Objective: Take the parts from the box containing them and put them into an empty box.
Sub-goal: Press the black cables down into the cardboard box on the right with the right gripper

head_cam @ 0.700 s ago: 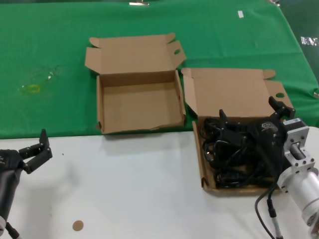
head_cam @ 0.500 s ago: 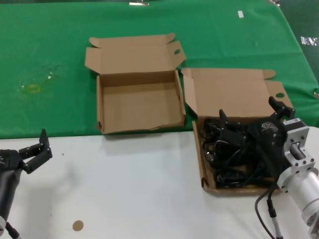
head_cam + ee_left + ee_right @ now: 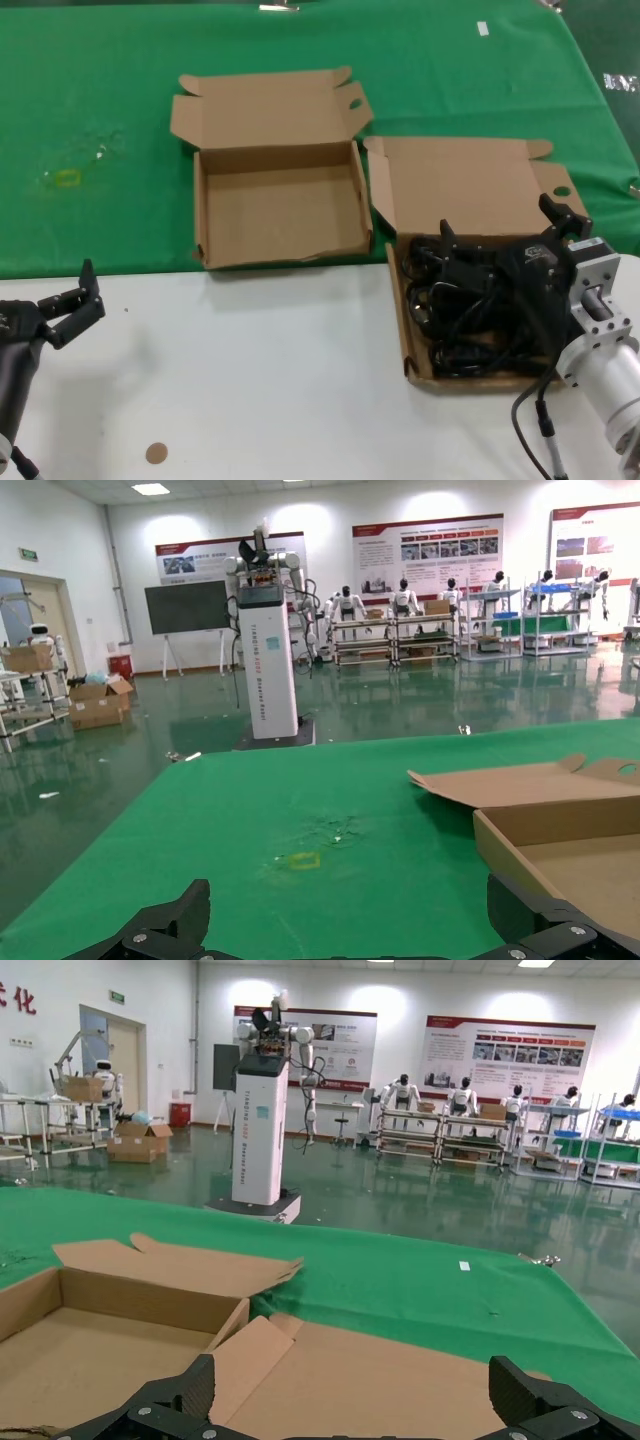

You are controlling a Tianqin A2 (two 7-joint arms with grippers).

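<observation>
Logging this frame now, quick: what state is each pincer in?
Left pincer: open, holding nothing, at the table's near left edge.
Right pincer: open, over the power cords in the right-hand box, gripping nothing.

White table, green cloth, two boxes

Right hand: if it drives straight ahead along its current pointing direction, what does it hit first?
Probably the open lid of the box holding the power cords. The right hand sits open above those cords, aimed across the lid toward the green cloth. Depth is uncertain.
</observation>
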